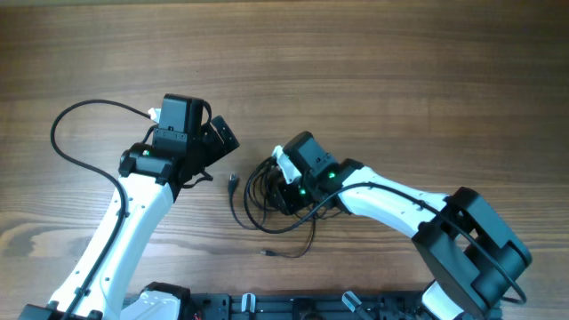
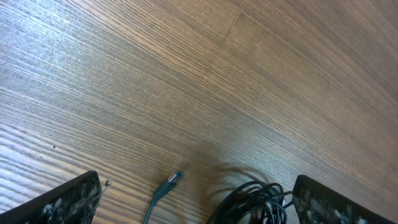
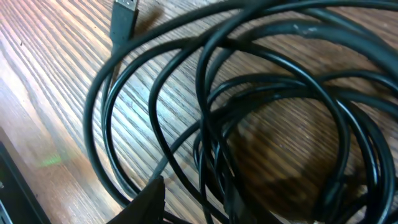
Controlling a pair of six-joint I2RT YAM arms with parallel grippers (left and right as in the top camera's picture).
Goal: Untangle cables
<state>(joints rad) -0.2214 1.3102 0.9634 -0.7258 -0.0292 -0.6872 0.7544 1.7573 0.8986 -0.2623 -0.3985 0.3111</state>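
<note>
The cables [image 1: 267,203] lie as a black tangled bundle of loops on the wooden table, with one plug end [image 1: 233,180] pointing to the back and another loose end [image 1: 267,254] nearer the front. My right gripper [image 1: 278,184] is down in the bundle. In the right wrist view the loops [image 3: 249,93] fill the frame and cross over one dark fingertip [image 3: 149,196]; the other finger is hidden among strands. My left gripper [image 1: 213,158] stands open just left of the bundle. In its view the plug [image 2: 169,183] and the edge of the cables [image 2: 255,202] lie between its fingers [image 2: 62,202].
The left arm's own thicker black cable [image 1: 71,142] loops over the table at the left. The arm bases and a black rail [image 1: 293,307] run along the front edge. Bare wooden table [image 1: 400,71] stretches across the back.
</note>
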